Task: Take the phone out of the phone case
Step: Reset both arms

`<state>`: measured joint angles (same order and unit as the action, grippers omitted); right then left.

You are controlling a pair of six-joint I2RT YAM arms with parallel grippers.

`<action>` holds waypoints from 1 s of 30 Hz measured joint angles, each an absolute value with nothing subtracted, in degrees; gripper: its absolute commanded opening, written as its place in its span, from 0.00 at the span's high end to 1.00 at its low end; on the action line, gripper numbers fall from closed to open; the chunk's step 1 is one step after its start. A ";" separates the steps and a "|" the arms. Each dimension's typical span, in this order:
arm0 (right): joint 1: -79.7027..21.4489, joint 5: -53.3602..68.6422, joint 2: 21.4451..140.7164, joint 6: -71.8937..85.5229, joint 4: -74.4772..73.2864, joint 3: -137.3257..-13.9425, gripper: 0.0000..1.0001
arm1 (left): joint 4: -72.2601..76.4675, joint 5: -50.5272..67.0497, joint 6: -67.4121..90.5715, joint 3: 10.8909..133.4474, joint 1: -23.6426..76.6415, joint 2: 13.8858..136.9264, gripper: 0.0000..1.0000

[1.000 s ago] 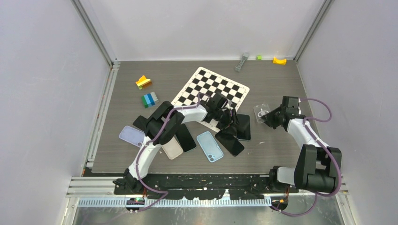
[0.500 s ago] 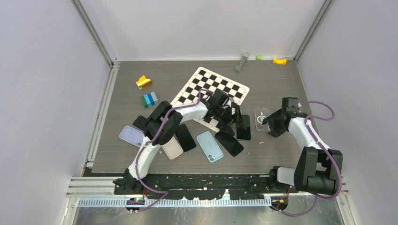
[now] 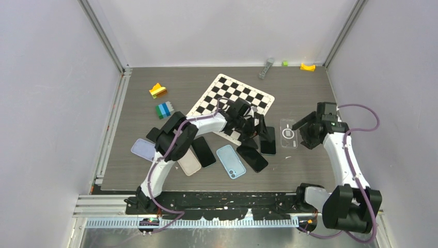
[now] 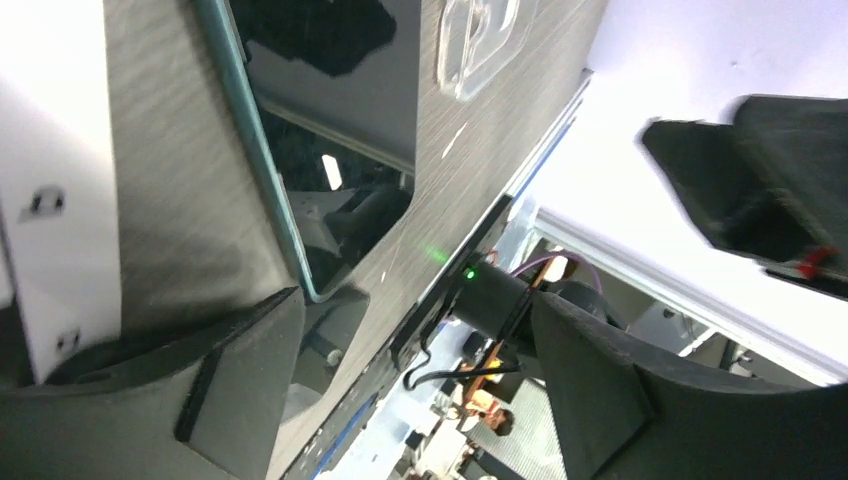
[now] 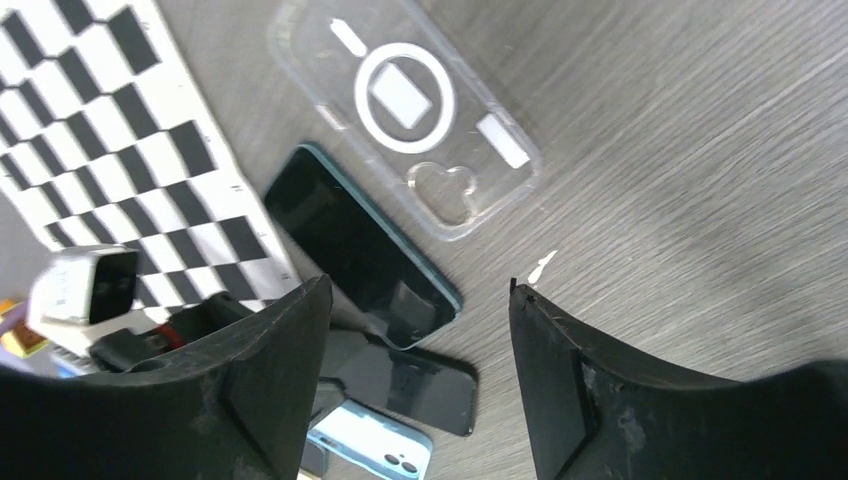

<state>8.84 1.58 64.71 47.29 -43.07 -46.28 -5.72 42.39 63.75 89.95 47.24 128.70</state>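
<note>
- Seeing the phone (image 3: 268, 140) lying flat on the table (image 3: 310, 88), dark screen up, already outside the phone case (image 3: 287, 133).
- Seeing the phone case, clear and with nothing inside, lying flat just to the right of the phone.
- Reading the gap better from the right wrist view: the phone (image 5: 360, 245) and the phone case (image 5: 405, 100) are lying close but not touching.
- Finding the left gripper (image 3: 258, 132) hanging over the left edge of the phone, with its opening hard to judge from above.
- Getting the answer from the left wrist view: the left gripper (image 4: 420, 380) is standing spread wide and pinching nothing, with the teal corner of the phone (image 4: 330, 120) just beside one finger (image 4: 240, 390).
- Finding the right gripper (image 3: 306, 133) hanging just right of the phone case.
- Seeing in its own view the right gripper (image 5: 415, 380) spread apart too, with phones and table showing between.
- Noticing the checkerboard mat (image 3: 235, 98) near the far end of the phone.
- Noticing a black phone (image 3: 252, 157) and a light blue phone (image 3: 230, 161) lying nearer to the bases.
</note>
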 measured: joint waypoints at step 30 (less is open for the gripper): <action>8.84 -13.56 41.39 44.84 -57.17 -82.24 0.00 | -64.29 -16.88 23.53 91.20 35.70 38.30 0.00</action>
<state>8.84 -13.56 41.39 44.84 -57.17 -82.24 -64.29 -16.88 23.53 91.20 35.70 38.30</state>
